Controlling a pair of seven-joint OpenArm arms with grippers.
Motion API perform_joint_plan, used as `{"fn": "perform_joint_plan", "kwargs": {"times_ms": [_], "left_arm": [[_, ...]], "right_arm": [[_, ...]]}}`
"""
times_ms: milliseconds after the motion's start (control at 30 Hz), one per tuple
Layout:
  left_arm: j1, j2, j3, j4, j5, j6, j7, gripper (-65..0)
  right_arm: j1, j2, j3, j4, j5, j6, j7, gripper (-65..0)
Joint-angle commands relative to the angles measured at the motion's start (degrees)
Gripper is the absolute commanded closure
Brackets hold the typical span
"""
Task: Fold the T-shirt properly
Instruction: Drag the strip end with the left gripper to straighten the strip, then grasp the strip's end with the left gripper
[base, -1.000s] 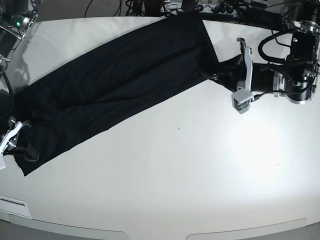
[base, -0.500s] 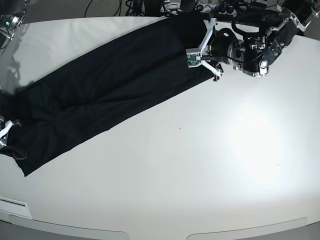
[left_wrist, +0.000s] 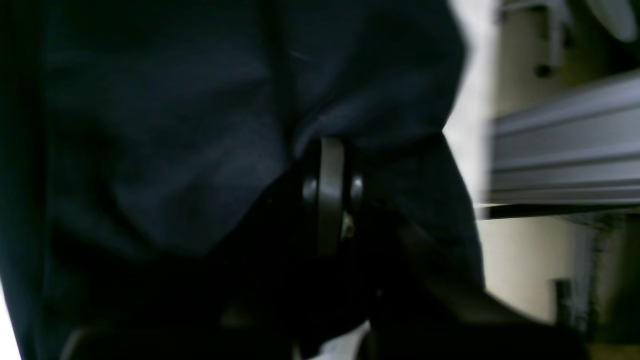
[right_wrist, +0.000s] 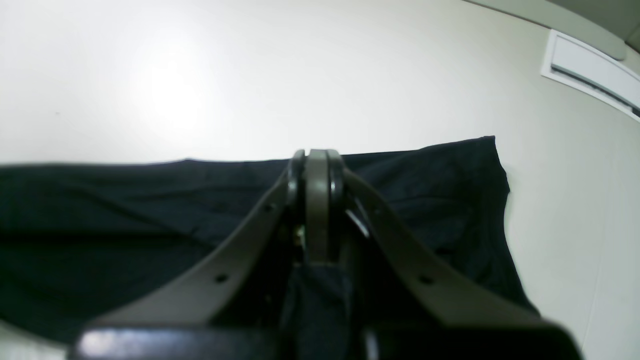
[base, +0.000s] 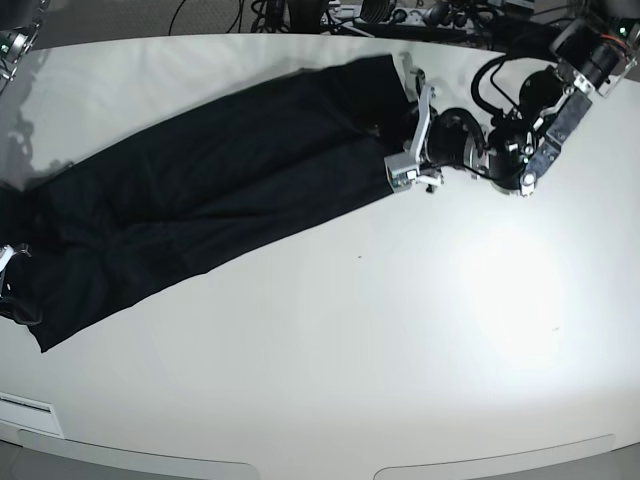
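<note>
So the big white counter (base: 400, 330) has the plain black cloth T-shirt (base: 200, 190) stretched out as a long diagonal strip from the far middle down to the near left edge. Left gripper (base: 408, 172) has its fingers clamped on the far end, right gripper (right_wrist: 317, 200) is pinching the near-left end.

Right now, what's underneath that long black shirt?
Under the shirt lies the white table, showing on most sides of it. The table beneath the cloth is covered, so anything hidden there cannot be seen.
</note>
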Motion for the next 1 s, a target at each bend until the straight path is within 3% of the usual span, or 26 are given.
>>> {"fn": "perform_joint_plan", "kwargs": {"times_ms": [0, 233, 500, 567, 667, 767, 867, 967], "left_arm": [[-1.68, -1.75, -0.22, -2.29, 10.71, 1.17, 7.56, 0.0], [-12.00, -1.90, -0.22, -9.31, 10.71, 1.17, 7.15, 0.0], [-20.90, -3.37, -0.26, -9.88, 9.53, 1.17, 7.32, 0.0], [-23.06, -4.17, -0.31, -9.86, 5.55, 1.53, 7.80, 0.0], [-25.46, -6.36, -0.46, -9.73, -6.03, 2.43, 7.96, 0.0], [-25.86, -7.78, -3.89, -9.31, -14.45, 1.17, 12.00, 0.0], [-25.86, -7.98, -10.60, -9.33, -19.37, 1.17, 15.26, 0.0], [-25.38, -7.87, -18.56, -9.33, -21.09, 1.33, 16.39, 0.0]], "right_arm": [[1.20, 1.46, 0.44, 0.76, 0.85, -0.07, 1.33, 0.0], [1.20, 1.46, 1.53, 0.76, 2.40, -0.24, 1.29, 0.0], [1.18, 1.27, 1.55, 0.76, 2.32, -0.22, 1.31, 0.0], [1.05, 1.16, 1.55, 0.76, 2.27, -0.24, 1.29, 0.0], [-0.46, 0.68, 1.25, 0.55, 2.14, -0.42, 1.62, 0.0], [-3.61, -0.92, -0.52, 0.55, 1.33, -0.37, 4.22, 0.0], [-4.24, -4.04, -4.37, 0.55, -6.91, -0.76, 7.21, 0.0], [-4.57, -6.54, -9.75, 0.55, -19.80, -4.28, 11.30, 0.0]]}}
